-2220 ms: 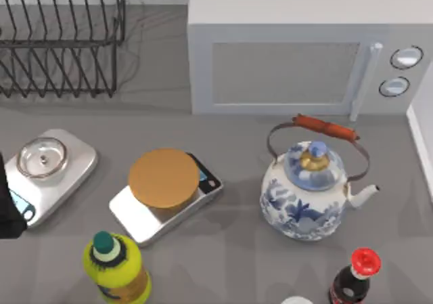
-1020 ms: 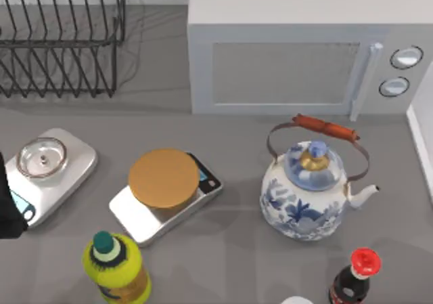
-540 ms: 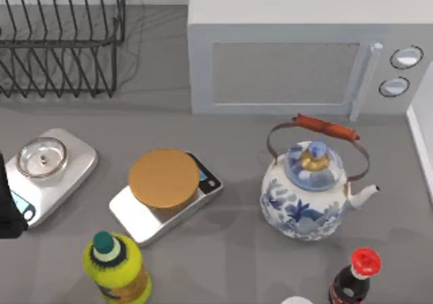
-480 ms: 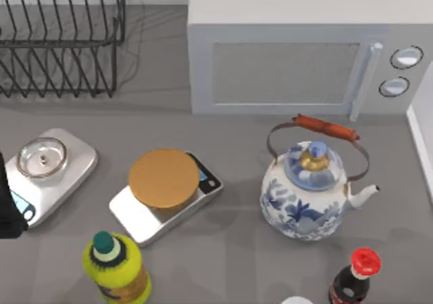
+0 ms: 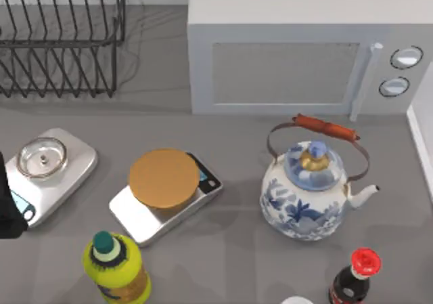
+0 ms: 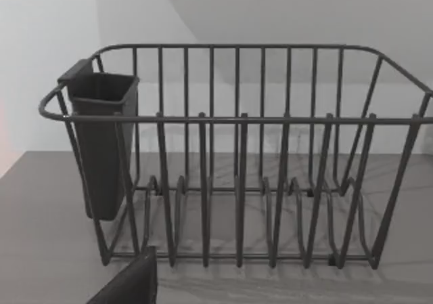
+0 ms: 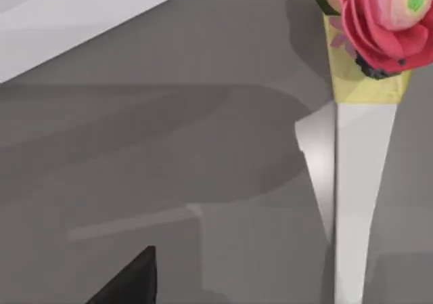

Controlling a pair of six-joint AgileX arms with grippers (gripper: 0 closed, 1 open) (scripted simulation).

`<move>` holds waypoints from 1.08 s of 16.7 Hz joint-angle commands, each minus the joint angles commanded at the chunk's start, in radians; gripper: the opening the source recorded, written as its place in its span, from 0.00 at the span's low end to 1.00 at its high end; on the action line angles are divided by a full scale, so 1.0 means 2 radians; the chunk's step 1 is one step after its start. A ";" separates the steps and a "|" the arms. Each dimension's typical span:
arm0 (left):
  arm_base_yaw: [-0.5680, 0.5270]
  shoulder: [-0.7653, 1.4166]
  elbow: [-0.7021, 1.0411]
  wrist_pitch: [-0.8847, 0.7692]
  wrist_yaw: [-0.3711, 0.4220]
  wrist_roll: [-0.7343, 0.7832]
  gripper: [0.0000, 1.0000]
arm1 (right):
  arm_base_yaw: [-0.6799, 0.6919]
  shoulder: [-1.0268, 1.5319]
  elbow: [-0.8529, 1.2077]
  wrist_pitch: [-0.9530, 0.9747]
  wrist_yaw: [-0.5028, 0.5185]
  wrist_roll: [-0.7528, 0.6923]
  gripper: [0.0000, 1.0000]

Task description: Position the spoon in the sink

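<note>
Where the spoon lies I cannot tell, and the same goes for the sink, so the first need is to find both. A spoon would most likely be light, stiff and smooth, lying low on the table (image 5: 243,124) with little to get under. I would pinch it across the handle near the middle, where it balances and will not swing. A hold on the slick bowl would risk it sliding out. The left arm (image 5: 5,216) sits at the table's left edge, just beside the left scale (image 5: 51,172). The left gripper (image 6: 132,284) faces the rack (image 6: 237,182) at far left, whose dark cutlery cup (image 6: 101,141) hangs on one end. What is inside that cup is hidden by its wall. The right gripper (image 7: 128,280) is over bare grey surface near a pink flower (image 7: 379,16) in a yellow cone. Each gripper is cut off to a single dark tip, so I cannot tell whether either is open, shut or carrying anything. On the table stand a microwave (image 5: 298,47), a kettle (image 5: 308,199), a second scale (image 5: 166,192) and two bottles, one green-capped (image 5: 115,270), one red-capped (image 5: 355,277) and cropped at the near edge.
</note>
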 joint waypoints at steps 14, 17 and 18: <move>0.000 0.000 0.000 0.000 0.000 0.000 1.00 | 0.001 0.048 -0.053 0.098 0.000 0.001 0.62; 0.000 0.000 0.000 0.000 0.000 0.000 1.00 | 0.001 0.048 -0.053 0.098 0.000 0.001 0.40; 0.000 0.000 0.000 0.000 0.000 0.000 1.00 | 0.001 0.048 -0.053 0.098 0.000 0.001 0.32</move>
